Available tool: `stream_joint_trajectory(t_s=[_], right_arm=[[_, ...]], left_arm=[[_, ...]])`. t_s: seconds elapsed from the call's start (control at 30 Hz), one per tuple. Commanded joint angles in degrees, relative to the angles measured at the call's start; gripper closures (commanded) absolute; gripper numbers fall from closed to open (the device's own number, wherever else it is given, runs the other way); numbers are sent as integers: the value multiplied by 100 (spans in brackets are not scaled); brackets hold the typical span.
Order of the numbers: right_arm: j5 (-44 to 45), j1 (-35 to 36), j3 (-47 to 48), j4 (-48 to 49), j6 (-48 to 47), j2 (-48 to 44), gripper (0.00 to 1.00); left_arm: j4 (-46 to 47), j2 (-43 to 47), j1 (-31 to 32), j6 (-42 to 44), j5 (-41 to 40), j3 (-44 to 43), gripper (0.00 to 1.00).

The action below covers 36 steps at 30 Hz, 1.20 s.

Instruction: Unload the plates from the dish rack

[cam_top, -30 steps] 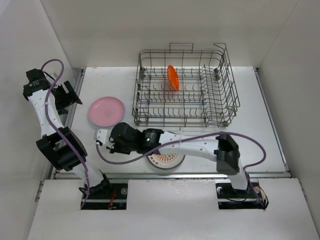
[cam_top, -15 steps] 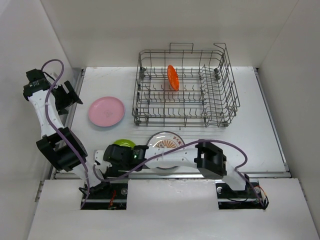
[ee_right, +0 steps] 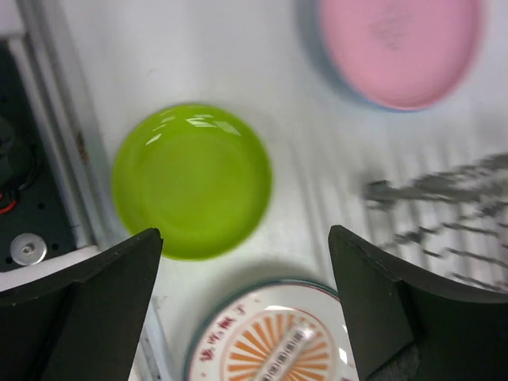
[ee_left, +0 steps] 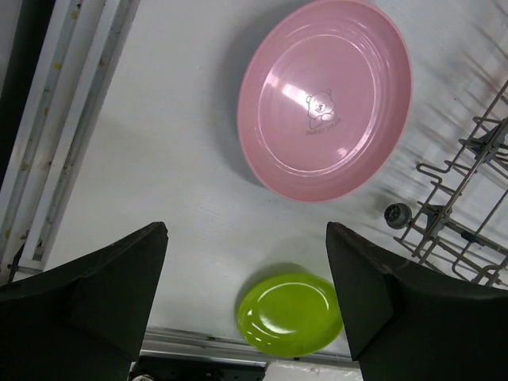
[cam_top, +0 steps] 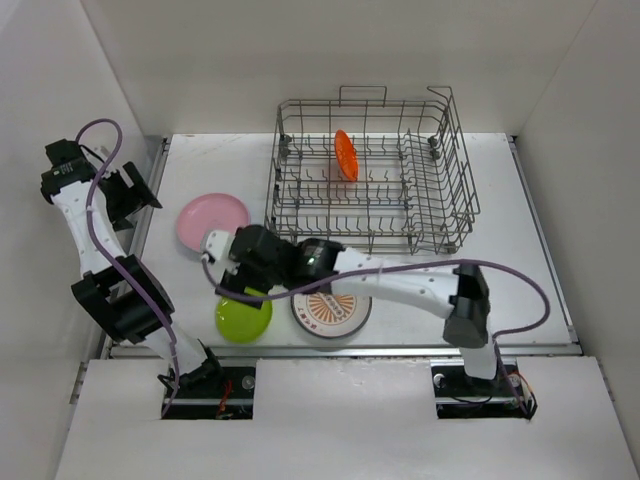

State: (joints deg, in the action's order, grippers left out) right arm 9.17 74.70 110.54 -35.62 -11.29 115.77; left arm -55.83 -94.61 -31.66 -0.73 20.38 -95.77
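The grey wire dish rack (cam_top: 365, 185) stands at the back of the table, with one orange-red plate (cam_top: 345, 155) upright between its tines. Three plates lie flat on the table: a pink one (cam_top: 212, 222) (ee_left: 325, 99) (ee_right: 401, 48), a lime-green one (cam_top: 243, 315) (ee_left: 291, 315) (ee_right: 190, 181), and a white one with a printed centre (cam_top: 332, 312) (ee_right: 278, 341). My right gripper (cam_top: 228, 270) (ee_right: 244, 232) hovers open and empty above the lime-green and white plates. At the far left, my left gripper (cam_top: 135, 190) (ee_left: 246, 230) is also open and empty, high over the table beside the pink plate.
A corner of the rack with a small wheel (ee_left: 394, 214) shows at the right of the left wrist view. White walls enclose the table on three sides. A metal rail (cam_top: 340, 348) runs along the front edge, close to the lime-green plate.
My right gripper carried the lime-green plate to the front left, opened and let it go on the table. It has since drawn back towards the rack. The left arm barely moved.
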Motion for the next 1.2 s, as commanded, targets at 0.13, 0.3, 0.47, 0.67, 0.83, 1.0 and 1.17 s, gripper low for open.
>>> stream_joint_trajectory(t_s=[0.13,0.3,0.47,0.67,0.83,1.0,1.17], right_arm=[[533,-1550,685,-200,547,-969,6],[1060,-2827,2162,-139,1136,-74,6],[1656,-3689,3000,280,1849,833,6],[1598,-4024,2525,1855,2263,1351,14],[1114,-4077,3026,1857,2324,2150,21],[1797,-4077,2842,1857,2614,2424,31],[2809,-4077,2632,1505,2667,2547,37]], left_arm=[[-121,241,-385,-41,273,-293,21],[-182,188,-385,-41,335,-241,21],[-234,75,-385,-41,282,-355,21],[-288,13,-385,11,405,-408,21],[-236,-40,-385,12,344,-294,21],[-235,-92,-385,12,238,-241,21],[-235,-93,-385,12,238,-241,21]])
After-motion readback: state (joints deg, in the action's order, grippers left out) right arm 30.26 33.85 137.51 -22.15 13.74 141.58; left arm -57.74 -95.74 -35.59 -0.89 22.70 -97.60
